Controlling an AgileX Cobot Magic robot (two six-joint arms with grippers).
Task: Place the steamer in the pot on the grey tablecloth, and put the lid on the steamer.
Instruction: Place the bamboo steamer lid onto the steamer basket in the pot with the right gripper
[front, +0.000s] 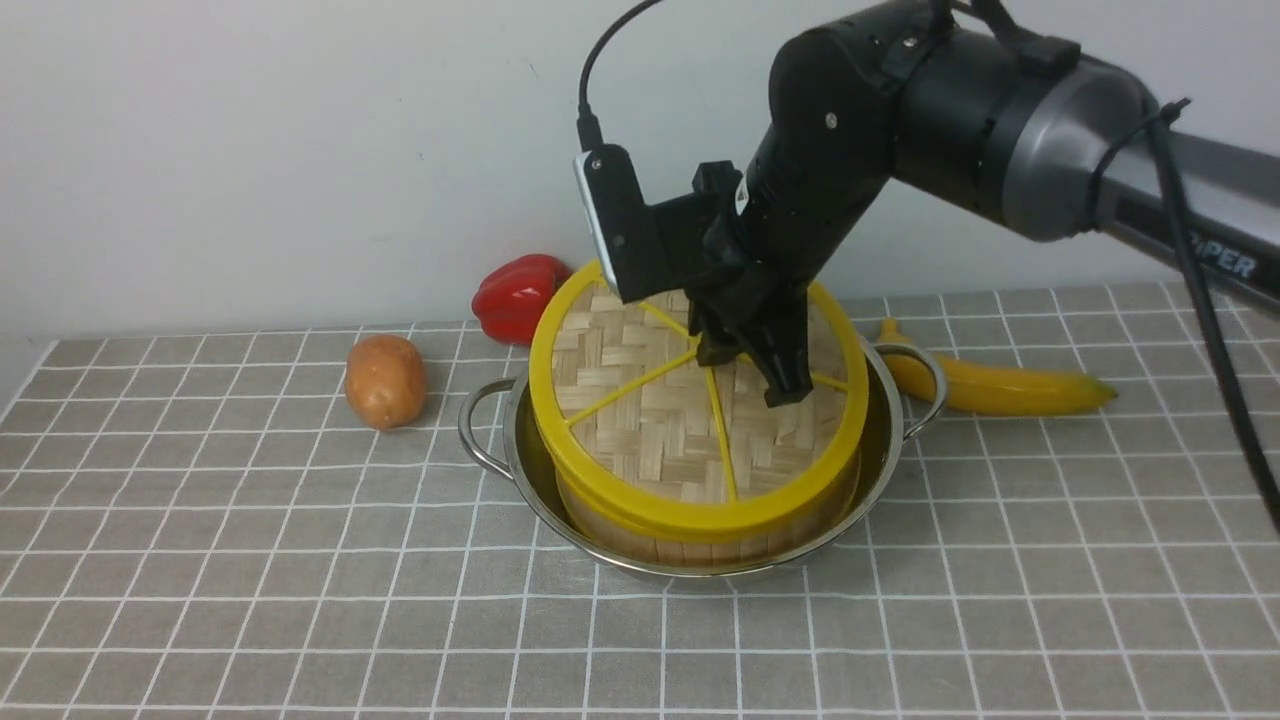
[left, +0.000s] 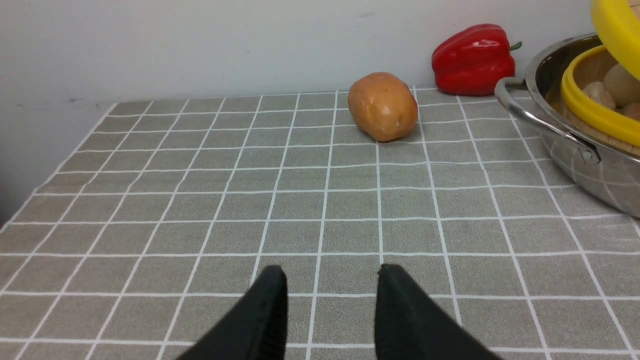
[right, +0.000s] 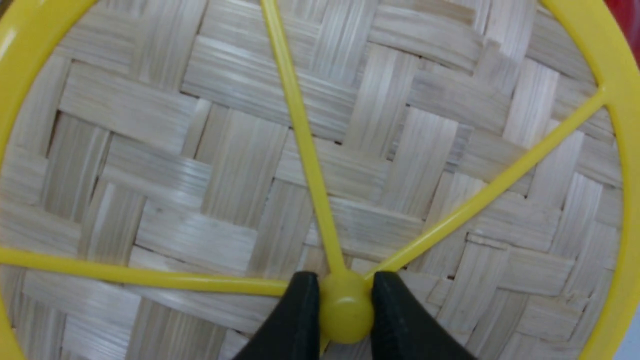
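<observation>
Pot (front: 530, 480) sits on the grey tablecloth (front: 300, 560), mid-table. Steamer (front: 640, 540) is inside the pot, its bamboo wall showing above the steel rim. Lid (front: 650, 430) is over the steamer but tilted: the near edge is low at the steamer's front rim and the far edge is raised. The left wrist view shows a gap on that side, with pale buns (left: 620, 82) visible under the lid's yellow rim. Right gripper (front: 750, 370) is clenched on the lid's yellow hub (right: 345, 300), one finger pressed against each side. Left gripper (left: 330, 310) is over bare cloth, well apart from the pot, fingers spread and grasping nothing. Potato (front: 385, 380) and red pepper (front: 515, 295) lie left of the pot; a banana (front: 1000, 388) lies to its right.
</observation>
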